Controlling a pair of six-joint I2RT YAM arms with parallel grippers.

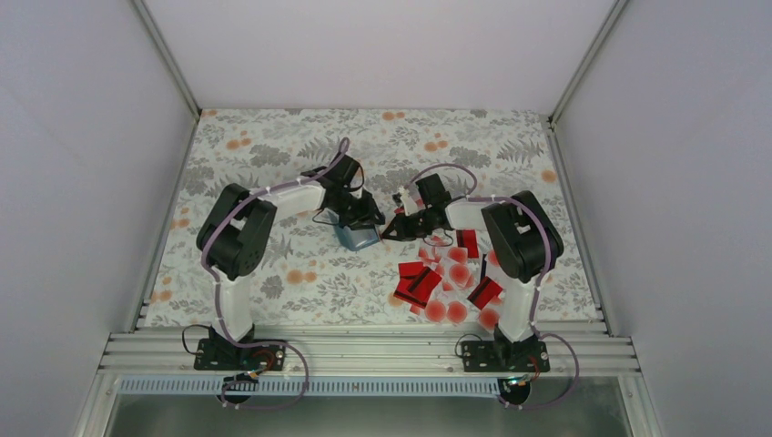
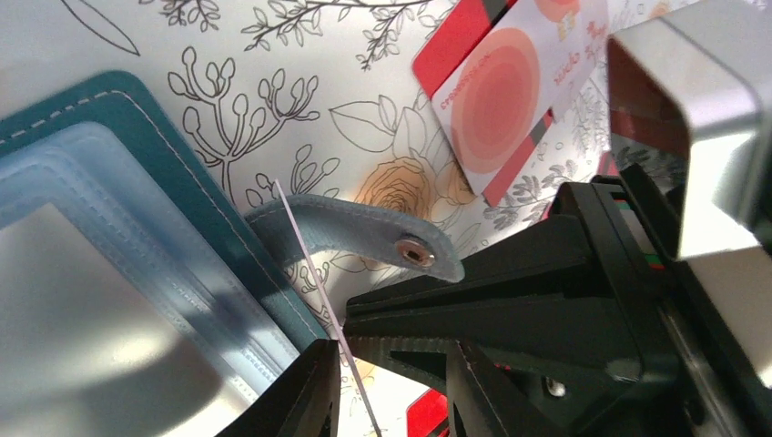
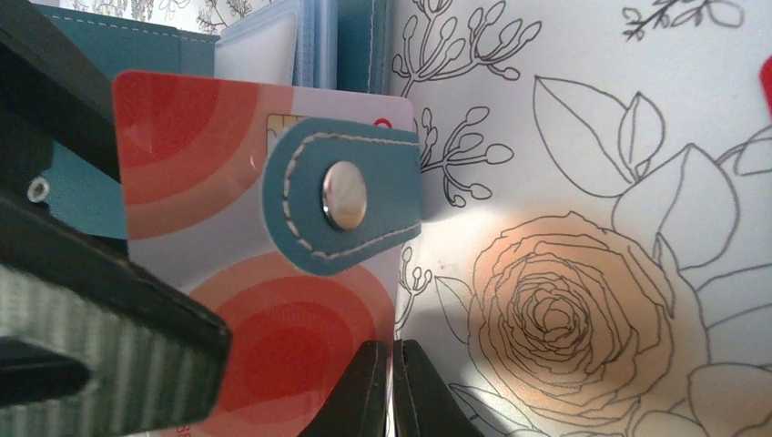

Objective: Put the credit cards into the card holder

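The teal card holder point(image 1: 357, 238) lies open at the table's middle, its light blue pockets point(image 2: 109, 237) showing and its snap strap point(image 2: 364, 228) sticking out. My left gripper point(image 1: 362, 218) hovers over it, fingers apart point(image 2: 391, 401). My right gripper point(image 1: 393, 228) is shut point(image 3: 393, 382) on the edge of a pale credit card with red dots point(image 3: 228, 300). That card stands on edge behind the strap point(image 3: 346, 196) at the holder's open side. In the left wrist view it is a thin line point(image 2: 314, 273) passing between my left fingers. Many other credit cards point(image 1: 451, 278) lie to the right.
The loose cards lie scattered on the flowered tablecloth point(image 1: 273, 155) around the right arm's forearm. A red card and a pale card point(image 2: 496, 100) lie to the right of the holder. Grey walls point(image 1: 91, 182) close the table on three sides.
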